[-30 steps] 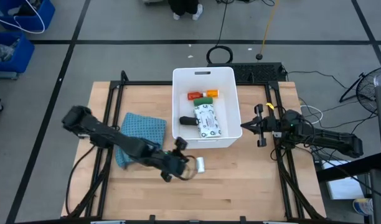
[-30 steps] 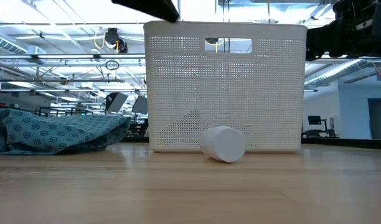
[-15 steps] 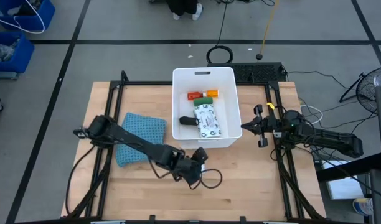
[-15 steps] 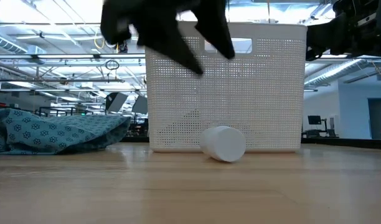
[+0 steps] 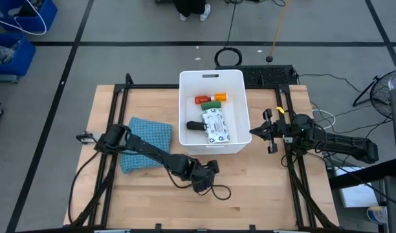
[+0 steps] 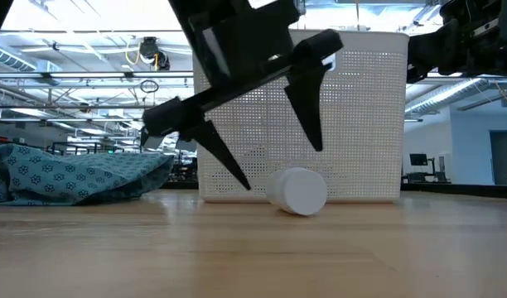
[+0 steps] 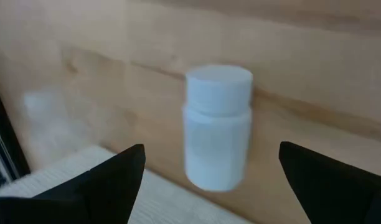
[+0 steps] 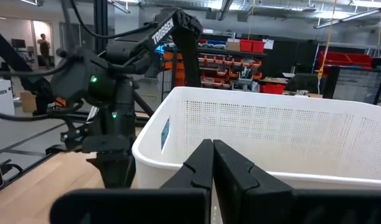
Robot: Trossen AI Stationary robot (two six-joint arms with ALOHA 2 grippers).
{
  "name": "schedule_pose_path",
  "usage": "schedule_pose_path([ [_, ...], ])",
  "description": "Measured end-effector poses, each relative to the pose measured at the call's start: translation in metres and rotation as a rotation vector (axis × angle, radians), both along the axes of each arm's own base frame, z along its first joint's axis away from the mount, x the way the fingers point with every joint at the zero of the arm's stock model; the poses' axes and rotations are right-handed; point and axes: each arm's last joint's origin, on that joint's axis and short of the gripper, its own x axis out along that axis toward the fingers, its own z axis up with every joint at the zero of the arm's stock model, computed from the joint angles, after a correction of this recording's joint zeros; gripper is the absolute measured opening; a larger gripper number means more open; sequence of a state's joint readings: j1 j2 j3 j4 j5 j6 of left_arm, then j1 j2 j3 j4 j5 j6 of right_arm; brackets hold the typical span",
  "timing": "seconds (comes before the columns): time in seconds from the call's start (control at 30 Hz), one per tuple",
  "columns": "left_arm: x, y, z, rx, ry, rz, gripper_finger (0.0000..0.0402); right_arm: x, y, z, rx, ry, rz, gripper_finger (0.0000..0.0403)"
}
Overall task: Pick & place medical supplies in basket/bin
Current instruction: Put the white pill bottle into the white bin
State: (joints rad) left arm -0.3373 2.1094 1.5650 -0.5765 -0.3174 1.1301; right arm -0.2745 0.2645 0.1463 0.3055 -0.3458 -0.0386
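The white capped bottle lies on its side on the table, just in front of the white bin's near wall (image 6: 353, 124). My left gripper (image 6: 280, 165) hangs open over it, one finger on each side, touching nothing; the left wrist view shows the bottle (image 7: 217, 127) between the spread fingers. From above, the gripper (image 5: 209, 170) hides the bottle. In the bin (image 5: 184, 110) lie a red bottle (image 5: 201, 100), an orange bottle (image 5: 219, 97), a green block (image 5: 213, 103), a black block (image 5: 194, 125) and a white printed packet (image 5: 216, 125). My right gripper (image 5: 253, 133) waits shut beside the bin's right wall.
A blue-teal cloth (image 5: 145, 141) lies crumpled left of the bin, under my left arm. Black frame rails (image 5: 114, 129) run along the table's left and right sides. Bare wood lies along the near edge (image 5: 250, 200).
My left gripper has moved toward the table's right edge and come down over the white bottle, turning as it went. Its fingers have opened wide. The bottle has stayed where it was.
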Motion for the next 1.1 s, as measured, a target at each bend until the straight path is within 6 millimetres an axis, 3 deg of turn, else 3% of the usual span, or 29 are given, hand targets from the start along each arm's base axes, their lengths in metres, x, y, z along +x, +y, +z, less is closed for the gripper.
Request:
schedule_pose_path([
  [0.37, 0.011, 0.020, 0.001, -0.235, 0.033, -0.118, 0.0376, 0.001, 0.000, -0.001, 0.001, 0.010, -0.001, 0.0000],
  [0.8, 0.015, 0.039, 0.001, -0.382, 0.066, -0.164, 0.0376, 0.001, 0.000, -0.001, 0.007, 0.015, -0.001, 0.0000],
  [1.1, 0.021, 0.039, -0.033, -0.330, 0.127, -0.155, 0.0358, 0.002, -0.001, -0.002, 0.027, 0.024, -0.002, 0.0000],
])
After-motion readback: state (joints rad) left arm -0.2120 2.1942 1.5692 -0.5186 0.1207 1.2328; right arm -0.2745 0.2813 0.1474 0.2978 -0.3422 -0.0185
